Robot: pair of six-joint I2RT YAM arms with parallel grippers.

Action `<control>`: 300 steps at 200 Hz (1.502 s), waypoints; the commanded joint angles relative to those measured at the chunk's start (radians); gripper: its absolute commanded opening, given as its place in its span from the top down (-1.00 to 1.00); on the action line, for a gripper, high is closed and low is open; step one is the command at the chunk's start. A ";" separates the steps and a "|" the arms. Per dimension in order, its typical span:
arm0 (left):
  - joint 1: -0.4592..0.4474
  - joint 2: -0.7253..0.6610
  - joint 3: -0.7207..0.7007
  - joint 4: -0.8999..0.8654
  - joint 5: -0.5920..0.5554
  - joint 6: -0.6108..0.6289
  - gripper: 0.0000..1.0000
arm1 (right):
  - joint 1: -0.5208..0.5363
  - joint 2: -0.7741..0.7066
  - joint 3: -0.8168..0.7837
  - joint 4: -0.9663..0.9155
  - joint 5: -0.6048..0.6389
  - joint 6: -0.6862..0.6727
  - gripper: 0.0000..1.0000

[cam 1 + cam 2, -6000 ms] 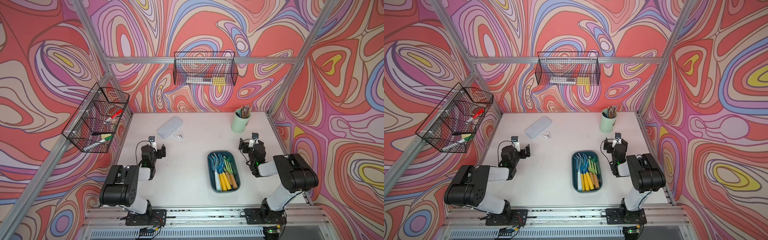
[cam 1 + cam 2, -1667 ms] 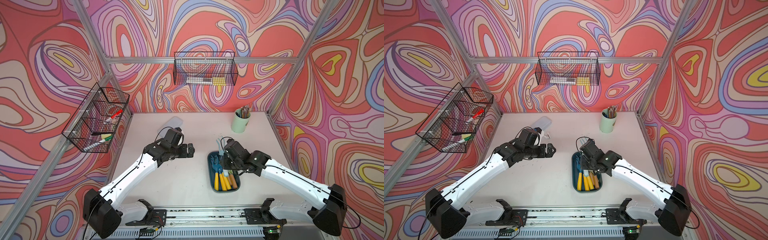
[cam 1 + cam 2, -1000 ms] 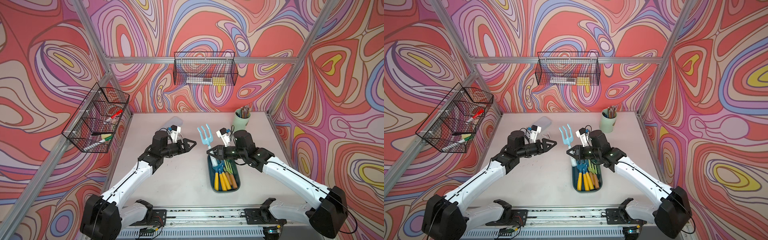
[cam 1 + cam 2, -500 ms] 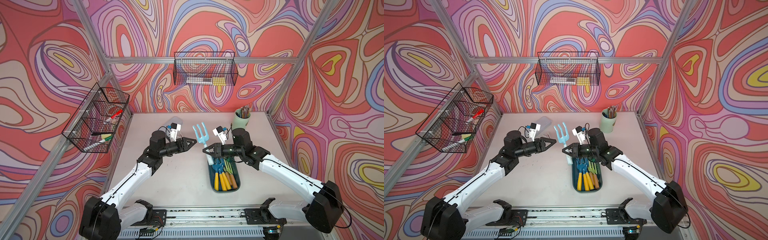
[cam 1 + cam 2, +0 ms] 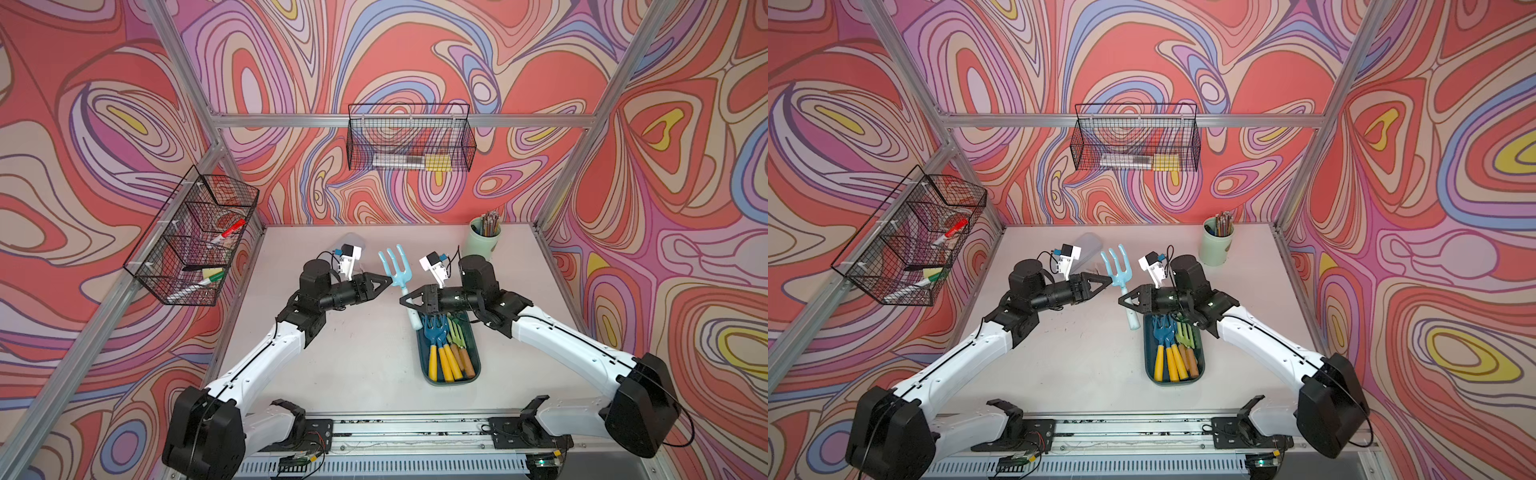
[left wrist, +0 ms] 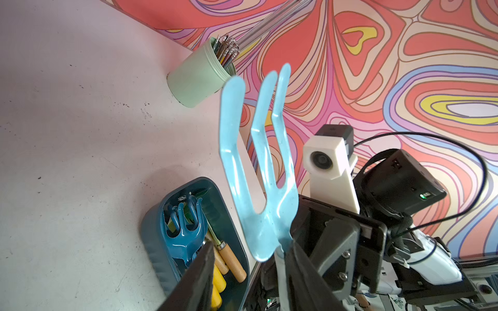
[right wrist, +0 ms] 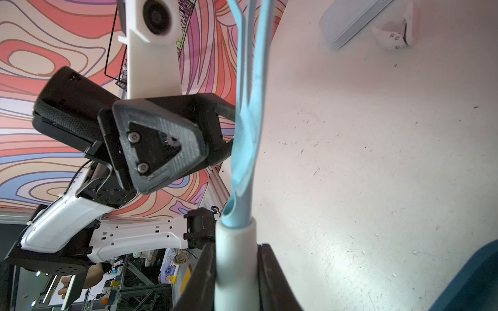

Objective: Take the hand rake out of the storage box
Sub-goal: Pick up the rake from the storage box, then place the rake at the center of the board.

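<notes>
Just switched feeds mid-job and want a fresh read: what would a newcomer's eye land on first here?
The light blue hand rake, held tines-up in mid-air over the middle of the table, with the right gripper clamped on its pale handle. The left gripper faces it, jaws open around the rake's neck. Under the right arm, the teal storage box holds the other tools.

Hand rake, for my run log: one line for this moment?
hand rake: out of storage box, upright | right gripper: shut on handle | left gripper: jaws open at neck
</notes>
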 commanded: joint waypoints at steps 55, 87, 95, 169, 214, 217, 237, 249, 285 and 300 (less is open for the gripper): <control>0.011 0.007 -0.008 0.105 0.033 -0.034 0.53 | 0.038 0.042 0.028 0.064 -0.015 0.014 1.00; 0.014 0.009 -0.017 0.109 0.036 -0.042 0.84 | 0.041 0.057 0.017 0.094 -0.020 0.033 1.00; 0.016 0.008 -0.020 0.110 0.035 -0.043 0.89 | 0.041 0.061 0.013 0.106 -0.023 0.040 1.00; 0.070 -0.004 -0.031 0.035 0.015 -0.023 1.00 | 0.041 0.066 0.019 0.058 0.029 0.003 0.08; 0.173 0.029 0.041 -0.392 -0.001 0.243 1.00 | 0.033 -0.012 0.104 -0.245 0.170 -0.186 -0.20; 0.179 0.033 0.043 -0.420 -0.007 0.260 1.00 | 0.031 -0.018 0.110 -0.267 0.186 -0.197 -0.21; 0.225 0.081 0.054 -0.573 -0.021 0.328 1.00 | 0.008 -0.052 0.128 -0.370 0.246 -0.248 -0.23; 0.262 0.120 0.055 -0.631 -0.007 0.352 1.00 | -0.001 -0.062 0.130 -0.401 0.251 -0.261 -0.23; 0.342 0.191 0.119 -0.911 -0.081 0.546 1.00 | -0.003 -0.057 0.107 -0.404 0.250 -0.289 -0.23; 0.386 0.224 0.140 -0.983 -0.080 0.625 1.00 | -0.003 -0.068 0.065 -0.361 0.242 -0.284 -0.23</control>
